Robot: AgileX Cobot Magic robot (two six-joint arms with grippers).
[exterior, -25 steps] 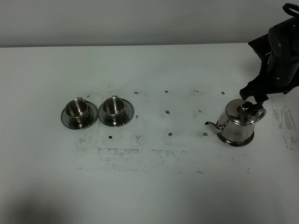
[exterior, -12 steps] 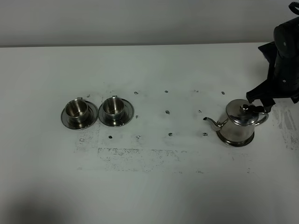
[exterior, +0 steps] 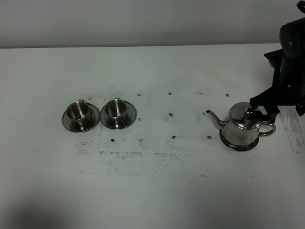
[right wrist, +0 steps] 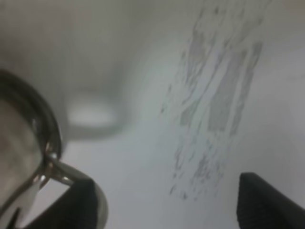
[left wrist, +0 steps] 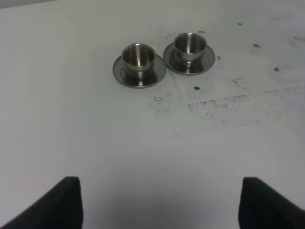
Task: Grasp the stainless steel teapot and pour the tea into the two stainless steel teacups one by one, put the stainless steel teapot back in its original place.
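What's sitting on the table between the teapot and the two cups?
Only bare, speckled table between the teapot and the nearer cup, as the exterior high view shows.

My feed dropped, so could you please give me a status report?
Left gripper open. Right gripper open at teapot handle. Teapot upright on table. Teacups unobstructed.

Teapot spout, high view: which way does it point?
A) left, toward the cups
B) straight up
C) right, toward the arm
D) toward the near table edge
A: the teapot has its spout curving out from the left of the body toward the two teacups, with the ring handle on the opposite, right side.
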